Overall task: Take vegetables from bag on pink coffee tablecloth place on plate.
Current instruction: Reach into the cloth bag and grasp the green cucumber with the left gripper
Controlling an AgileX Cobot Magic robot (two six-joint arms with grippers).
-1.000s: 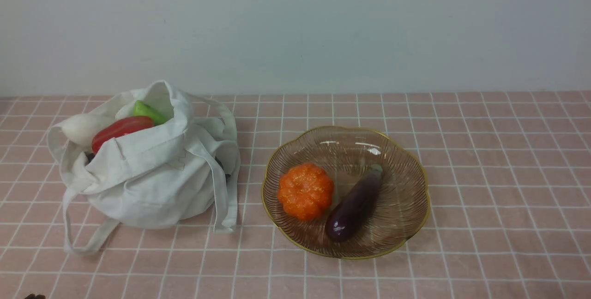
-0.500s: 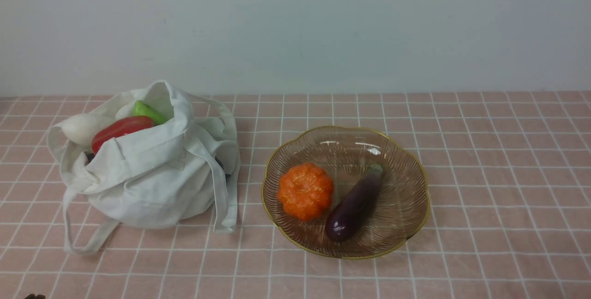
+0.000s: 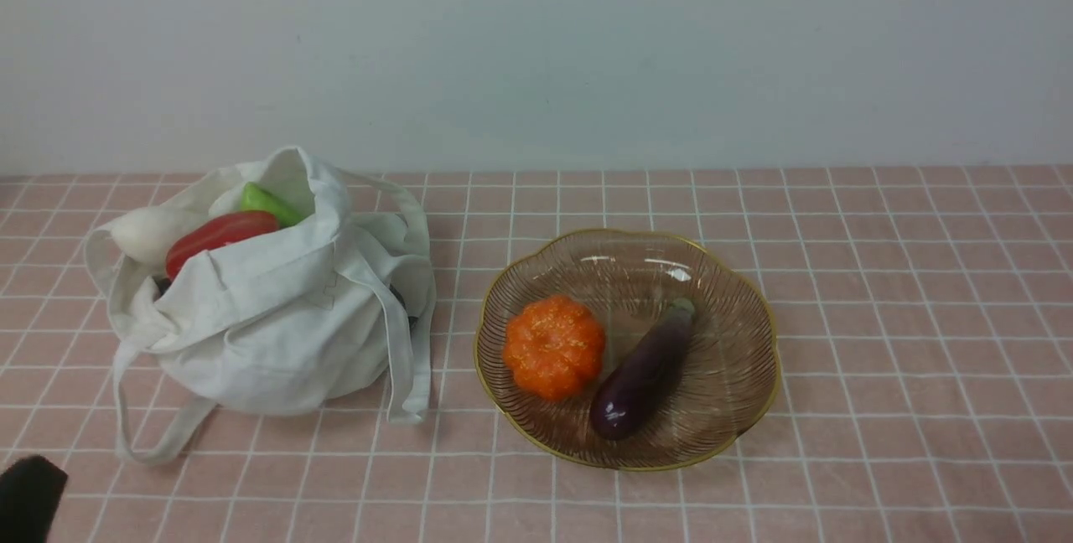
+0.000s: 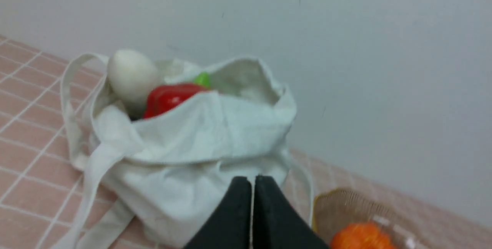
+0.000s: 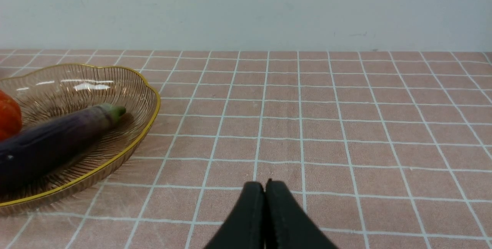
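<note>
Vegetables not yet out: white radish, red pepper and green cucumber sit in the open mouth of the bag, which stands on the left of the pink checked surface. The plate lies just right of the bag and holds only an orange pumpkin and a purple eggplant.

Left arm is the nearer one, low at the near left corner. Its wrist view shows the left jaws pressed together with nothing between them, aimed at the bag's front wall; the vegetables lie ahead of them and higher, at the bag's mouth. The pepper's long axis runs roughly across the bag's mouth, slanting away to the right, with the radish beside it on the left. My judgement: the jaws must open and rise over the rim before any grasp.

Right jaws are likewise clenched and empty, over bare cloth right of the plate.

Change from a second ago: the left arm's dark tip, then barely a speck at the bottom edge, is now well in frame. Bag and plate are unmoved.
</note>
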